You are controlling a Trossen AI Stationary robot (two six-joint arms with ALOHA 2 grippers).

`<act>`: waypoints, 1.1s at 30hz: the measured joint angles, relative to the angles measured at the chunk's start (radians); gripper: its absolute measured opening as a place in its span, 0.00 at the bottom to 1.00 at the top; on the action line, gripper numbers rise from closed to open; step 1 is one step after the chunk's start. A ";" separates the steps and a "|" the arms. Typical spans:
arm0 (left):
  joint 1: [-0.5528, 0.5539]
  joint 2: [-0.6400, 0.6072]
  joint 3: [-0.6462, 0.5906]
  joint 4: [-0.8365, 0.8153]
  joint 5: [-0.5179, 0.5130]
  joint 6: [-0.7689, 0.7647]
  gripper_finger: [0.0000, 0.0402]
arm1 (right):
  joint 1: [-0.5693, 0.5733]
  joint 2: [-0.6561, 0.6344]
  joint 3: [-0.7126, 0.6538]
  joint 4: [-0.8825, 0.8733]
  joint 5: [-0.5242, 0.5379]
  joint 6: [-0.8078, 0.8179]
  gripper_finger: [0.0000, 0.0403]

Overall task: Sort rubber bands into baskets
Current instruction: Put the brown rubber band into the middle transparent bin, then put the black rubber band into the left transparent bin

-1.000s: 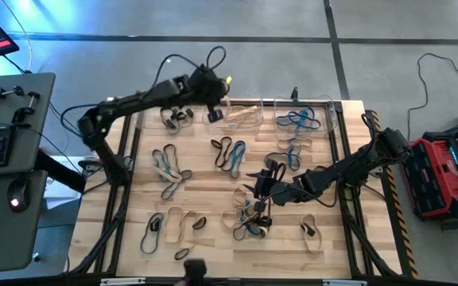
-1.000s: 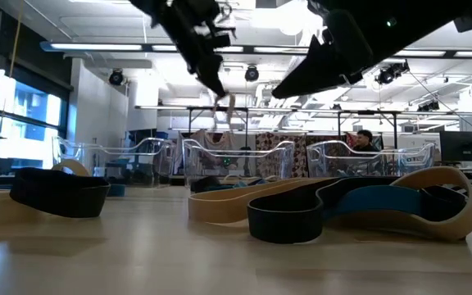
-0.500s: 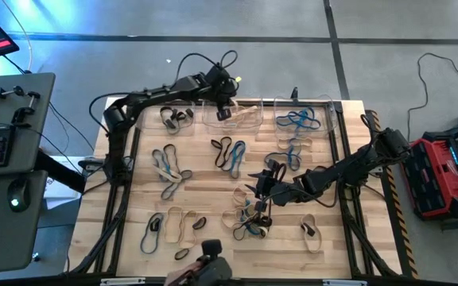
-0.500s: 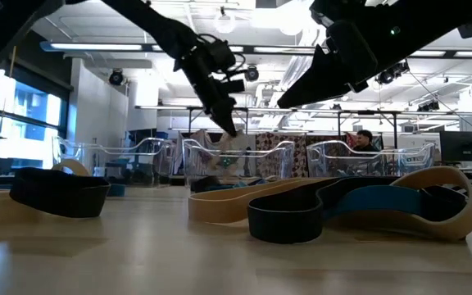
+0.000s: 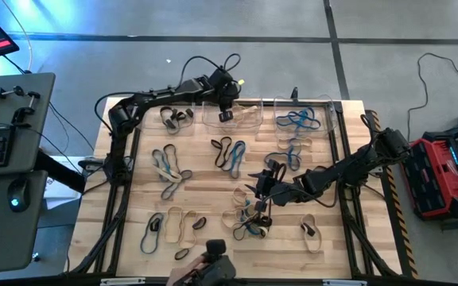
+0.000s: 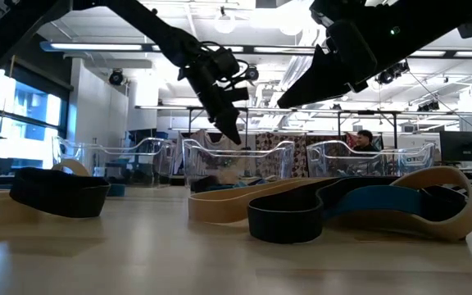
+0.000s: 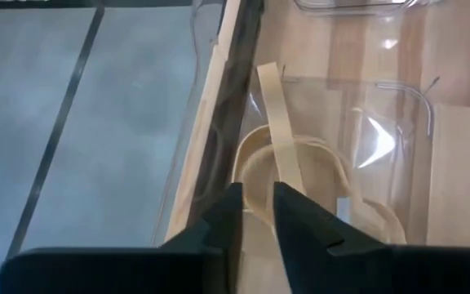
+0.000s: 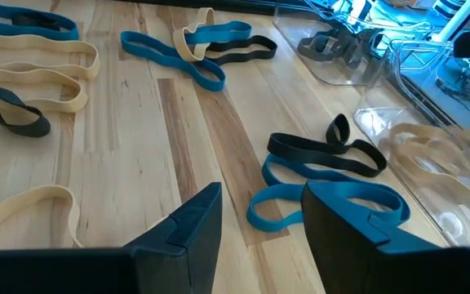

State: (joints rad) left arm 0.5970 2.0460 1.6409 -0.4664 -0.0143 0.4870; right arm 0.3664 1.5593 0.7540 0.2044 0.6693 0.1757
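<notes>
**Tan band now in the middle bin, could snag**

A thin tan rubber band (image 7: 277,131), just let go by the left gripper (image 7: 256,214), whose fingers are opening, empty, lies in the middle clear plastic bin (image 5: 249,121). My guess: the floppy strip could drape over the bin wall.

That bin holds tan loops. The clear bin on one side (image 5: 175,119) has black ones, the far one (image 5: 302,119) blue. The right gripper (image 8: 261,214) hovers partly open, empty, over loose bands nearer the front.
</notes>
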 joint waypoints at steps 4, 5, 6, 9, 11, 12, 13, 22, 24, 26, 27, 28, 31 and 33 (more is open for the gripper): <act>-0.001 0.000 0.000 -0.002 0.000 -0.012 0.28 | 0.000 0.000 0.000 0.000 0.000 0.000 0.39; -0.001 0.000 0.000 -0.002 0.000 -0.012 0.30 | 0.000 0.000 0.000 0.000 0.000 0.000 0.39; -0.001 0.000 0.000 -0.004 0.000 -0.011 0.33 | 0.000 0.000 0.000 0.000 0.000 0.000 0.39; -0.006 -0.013 -0.011 -0.013 -0.001 -0.001 0.36 | 0.000 0.000 0.000 0.000 0.000 0.001 0.39; -0.014 -0.037 -0.039 0.015 0.000 0.011 0.36 | 0.000 0.000 0.000 0.000 0.000 0.003 0.39; -0.020 -0.052 -0.059 0.043 0.001 0.012 0.35 | 0.000 0.000 0.000 0.000 0.000 0.003 0.39; -0.027 -0.069 -0.080 0.077 0.003 0.012 0.34 | 0.000 0.000 0.000 0.000 0.000 0.002 0.39; -0.115 -0.285 -0.401 0.441 0.011 -0.039 0.18 | -0.013 0.000 0.000 0.002 0.000 0.004 0.39; -0.145 -0.349 -0.492 0.522 0.011 -0.044 0.15 | -0.013 0.000 0.000 -0.001 -0.010 0.007 0.39; -0.175 -0.420 -0.579 0.599 0.011 -0.057 0.14 | -0.013 0.000 0.000 -0.002 -0.039 0.007 0.39; -0.191 -0.455 -0.620 0.630 0.011 -0.067 0.13 | -0.013 0.000 0.000 -0.003 -0.050 0.007 0.39; -0.207 -0.489 -0.660 0.662 0.011 -0.083 0.13 | -0.013 0.000 0.000 -0.002 -0.059 0.009 0.39; -0.262 -0.589 -0.770 0.729 0.011 -0.120 0.12 | -0.013 0.000 0.000 -0.002 -0.076 0.022 0.39; -0.303 -0.649 -0.836 0.774 0.011 -0.133 0.12 | -0.013 0.000 0.000 -0.003 -0.076 0.030 0.39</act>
State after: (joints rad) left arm 0.2944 1.3971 0.8048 0.3071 -0.0036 0.3544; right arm 0.3538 1.5593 0.7540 0.2018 0.5928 0.2054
